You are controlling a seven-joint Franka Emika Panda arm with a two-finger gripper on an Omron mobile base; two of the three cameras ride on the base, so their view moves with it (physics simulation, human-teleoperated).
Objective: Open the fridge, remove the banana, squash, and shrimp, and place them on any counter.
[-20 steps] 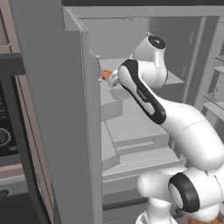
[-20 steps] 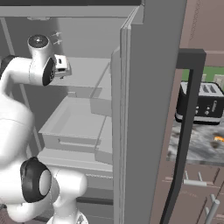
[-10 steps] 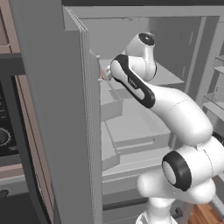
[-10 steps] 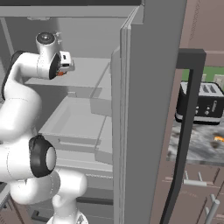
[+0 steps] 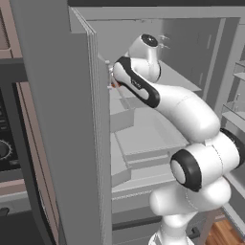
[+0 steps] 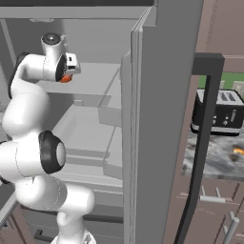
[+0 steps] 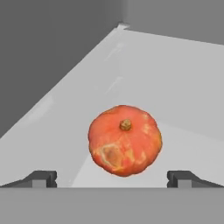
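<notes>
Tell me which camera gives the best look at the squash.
The hand view: the squash sits whole and unblocked on the fridge shelf, stem facing the camera. The right base view shows just an orange sliver beside the arm; the left base view shows a hint by the door edge.

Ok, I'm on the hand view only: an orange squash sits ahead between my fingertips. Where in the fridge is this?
Observer: The gripper is open, deep at the left of an upper shelf of the fridge; the squash peeks out by the hand.
Operator: Are the doors clear of the arm?
Observer: Both stand wide open, one on each side of the arm.
Operator: Anywhere to put it down?
Observer: A marbled counter lies right of the fridge, with a black toaster at its back.
</notes>
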